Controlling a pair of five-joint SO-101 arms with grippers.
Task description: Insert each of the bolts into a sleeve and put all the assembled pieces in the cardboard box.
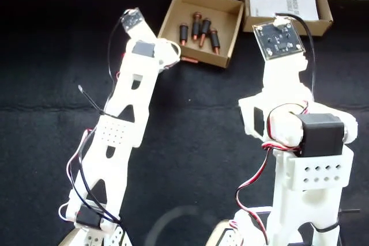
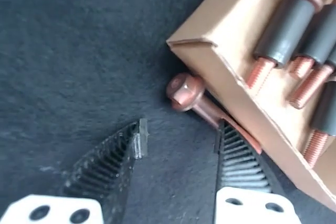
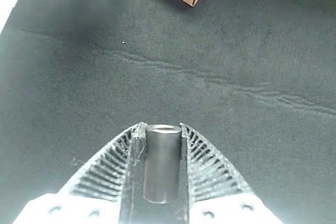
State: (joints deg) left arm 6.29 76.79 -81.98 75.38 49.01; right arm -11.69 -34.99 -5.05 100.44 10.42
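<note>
Left hand (image 2: 180, 132) is down, wide open at the box (image 2: 220, 19) corner; a loose bolt (image 2: 185, 92) lies on the desk (image 2: 79, 51) against its wall, threads hidden behind one finger. Right hand (image 3: 161, 129) clamps a sleeve (image 3: 161, 163) above the desk.

- It looked like a robotics lab or a hobby workshop.
- The bench (image 1: 196, 119) was covered in black felt.
- The white printed left arm (image 1: 124, 119) and right arm (image 1: 288, 84) carried bare wires (image 1: 255, 180).
- A plain cardboard box (image 1: 173, 14) sat just ahead of the left hand (image 2: 180, 136).
</note>
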